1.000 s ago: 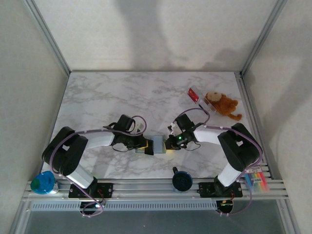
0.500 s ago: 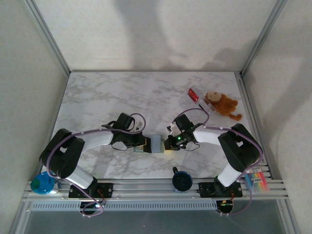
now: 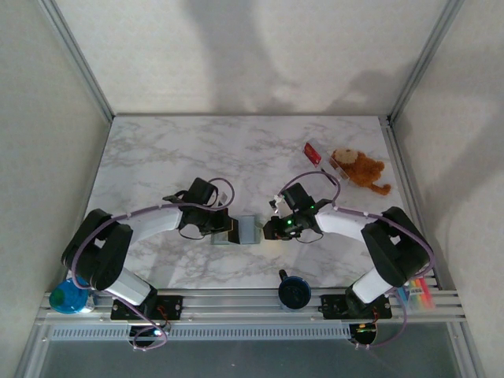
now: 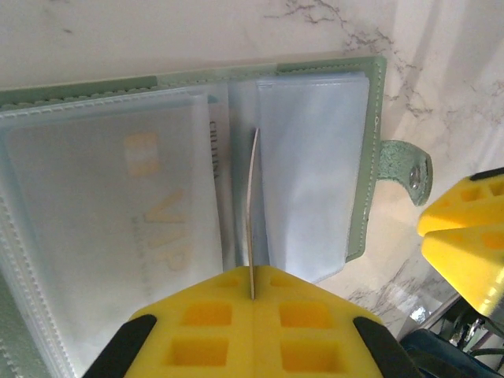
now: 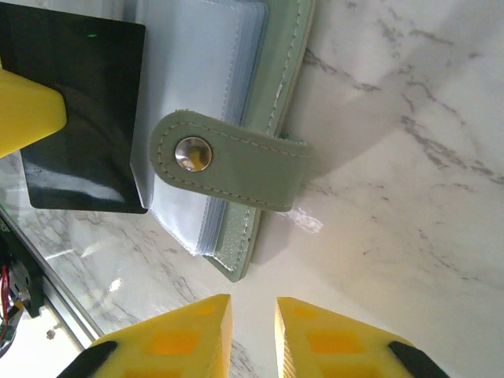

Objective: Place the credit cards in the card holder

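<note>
The grey-green card holder [image 3: 250, 229] lies open between my two grippers, its clear sleeves [image 4: 311, 157] facing up. My left gripper [image 4: 253, 277] is shut on a thin credit card [image 4: 251, 205], seen edge-on and standing over the holder's middle fold. In the right wrist view that card [image 5: 83, 118] shows a dark glossy face. My right gripper [image 5: 253, 319] stands slightly open, with nothing between its fingers, just short of the holder's corner [image 5: 236, 264] below the snap strap [image 5: 228, 169]. A red and clear package lies at the far right by the plush toy.
A brown plush toy [image 3: 361, 168] sits at the far right. A dark round object [image 3: 293, 290] rests by the near rail between the arm bases. A blue object [image 3: 69, 296] is at the near left corner and coloured markers [image 3: 415, 293] at the near right.
The left gripper and the holder have shifted a little toward the far side. The right gripper's jaws have parted and stand just off the holder's edge.
</note>
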`<action>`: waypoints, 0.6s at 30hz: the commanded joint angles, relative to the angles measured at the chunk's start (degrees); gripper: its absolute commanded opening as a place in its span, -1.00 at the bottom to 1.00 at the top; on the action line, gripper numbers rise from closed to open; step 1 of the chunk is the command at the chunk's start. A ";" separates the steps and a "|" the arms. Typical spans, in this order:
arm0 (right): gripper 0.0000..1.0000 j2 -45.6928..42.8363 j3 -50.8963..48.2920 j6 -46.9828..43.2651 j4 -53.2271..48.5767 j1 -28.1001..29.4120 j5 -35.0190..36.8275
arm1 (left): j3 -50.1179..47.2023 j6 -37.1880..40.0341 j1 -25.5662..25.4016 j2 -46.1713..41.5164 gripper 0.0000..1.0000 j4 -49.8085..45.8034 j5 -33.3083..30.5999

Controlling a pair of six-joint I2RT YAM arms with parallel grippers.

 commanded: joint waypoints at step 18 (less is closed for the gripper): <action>-0.25 0.96 1.33 2.23 2.11 1.16 2.28 | 4.42 0.57 3.53 -1.19 -1.00 -8.52 0.03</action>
